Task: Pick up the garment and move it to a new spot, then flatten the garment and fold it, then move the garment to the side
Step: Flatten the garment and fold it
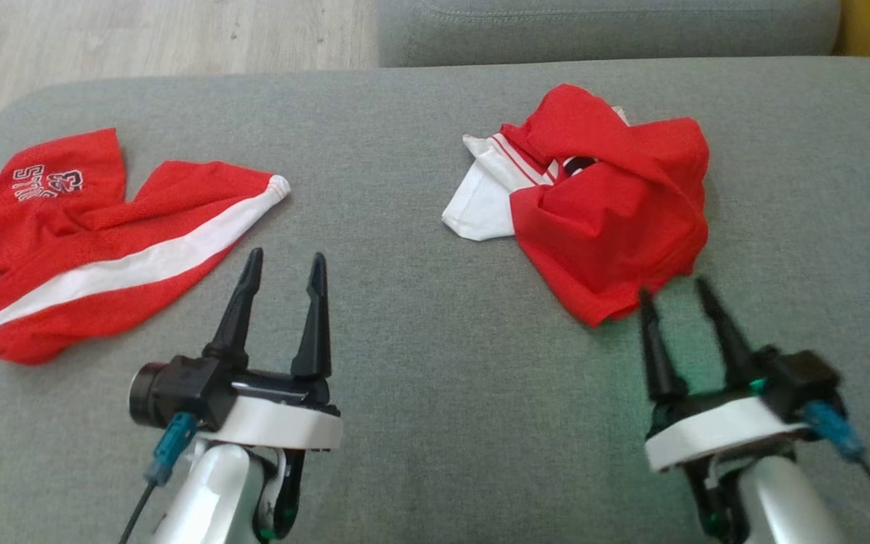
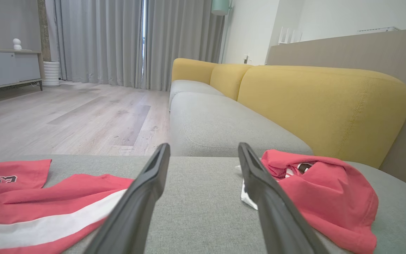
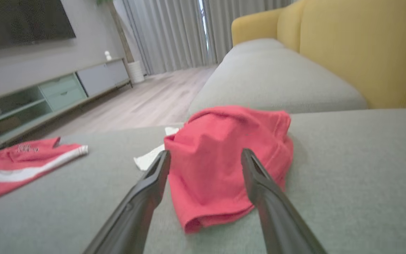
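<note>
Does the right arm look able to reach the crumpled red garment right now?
Probably yes: the open right end effector points at the crumpled red garment, right by its near edge, nothing lying between.

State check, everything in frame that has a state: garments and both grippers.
crumpled garment: bunched in a heap on the grey cushion, not flattened, not held.
striped garment: loosely spread, wrinkled, on the cushion's left part, not held.
left gripper: open, empty, over bare cushion between the two garments.
right gripper: open, empty, fingertips by the crumpled garment's near edge.
</note>
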